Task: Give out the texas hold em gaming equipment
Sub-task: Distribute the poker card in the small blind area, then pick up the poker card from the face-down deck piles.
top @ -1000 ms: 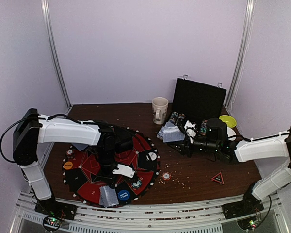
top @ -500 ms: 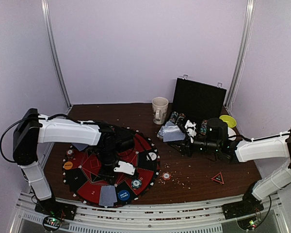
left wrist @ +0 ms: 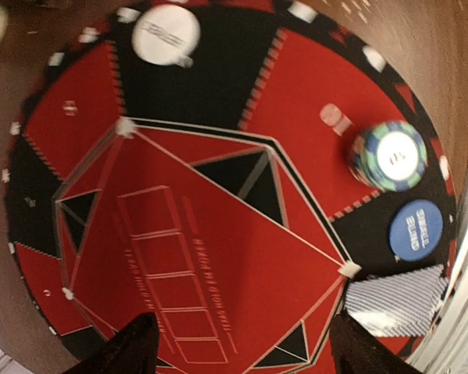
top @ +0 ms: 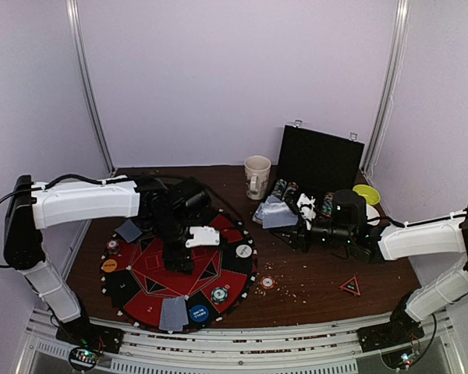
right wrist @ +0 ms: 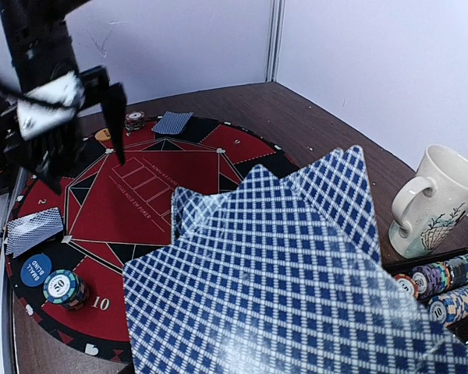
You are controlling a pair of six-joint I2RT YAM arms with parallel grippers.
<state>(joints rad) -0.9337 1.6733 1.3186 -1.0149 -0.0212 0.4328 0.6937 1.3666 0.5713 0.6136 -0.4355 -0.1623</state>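
Observation:
My left gripper [left wrist: 240, 343] hangs open above the red middle of the round mat [top: 144, 269], with nothing between its fingers. On the mat lie a small pile of blue-backed cards [top: 173, 313] at the front, another [top: 129, 230] at the far left, a blue disc [top: 198, 314], a white disc [top: 243, 251], an orange disc [top: 109, 266] and a chip stack [top: 219, 294]. My right gripper [top: 296, 218] is shut on a fan of playing cards [right wrist: 281, 273] held up beside the case; the fan hides its fingers in the right wrist view.
A cream mug [top: 257, 176] stands at the back. The open black case [top: 320, 164] with rows of chips [right wrist: 444, 284] is on the right, a yellow-green bowl [top: 366, 193] to the right of it. A loose chip [top: 267, 282] and a red triangle [top: 349, 286] lie on the wood.
My left gripper has opened, risen and pulled back from the front of the mat toward its middle, leaving the front card pile lying there. The right arm has not moved.

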